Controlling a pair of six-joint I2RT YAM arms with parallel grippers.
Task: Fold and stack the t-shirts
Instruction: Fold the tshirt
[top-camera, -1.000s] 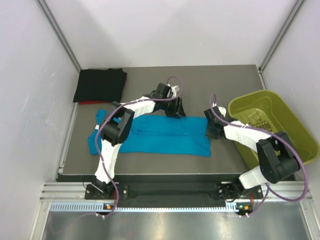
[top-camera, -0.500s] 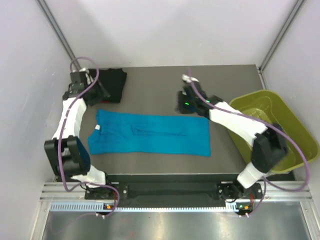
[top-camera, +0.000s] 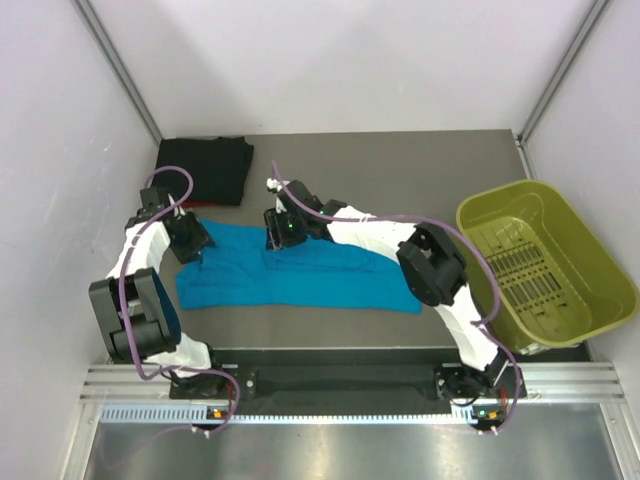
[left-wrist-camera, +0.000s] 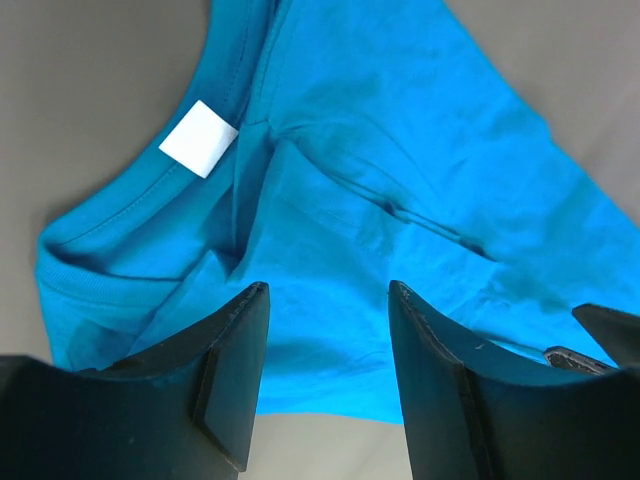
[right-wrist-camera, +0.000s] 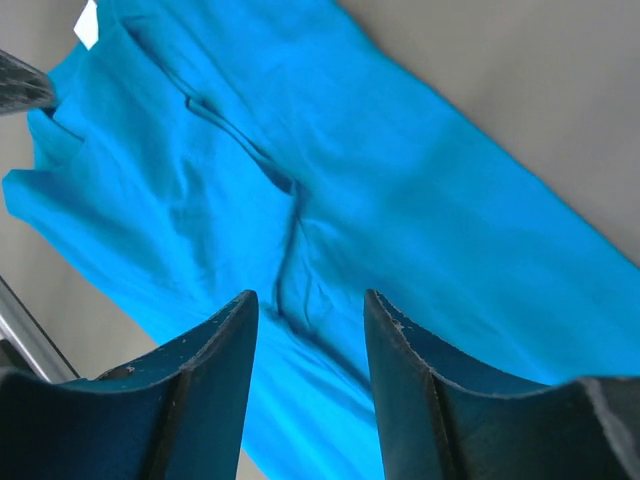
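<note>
The teal-blue t-shirt (top-camera: 310, 275) lies folded into a long strip across the table's middle, neck end to the left. Its white neck label (left-wrist-camera: 198, 138) shows in the left wrist view and in the right wrist view (right-wrist-camera: 88, 22). My left gripper (top-camera: 190, 245) is open and empty just over the neck end (left-wrist-camera: 325, 340). My right gripper (top-camera: 280, 235) is open and empty over the shirt's left-middle (right-wrist-camera: 305, 340), above a creased fold. The black t-shirt (top-camera: 203, 170) lies folded at the back left. The red shirt is hidden.
The yellow-green plastic bin (top-camera: 520, 262) stands at the table's right edge, with nothing in it. Metal frame posts rise at both back corners. White walls close in the left, back and right sides.
My left gripper came from the black stack down to the teal shirt's neck end. My right gripper swung left from the shirt's far right to its left-middle. The shirt's far edge is still nearly straight.
</note>
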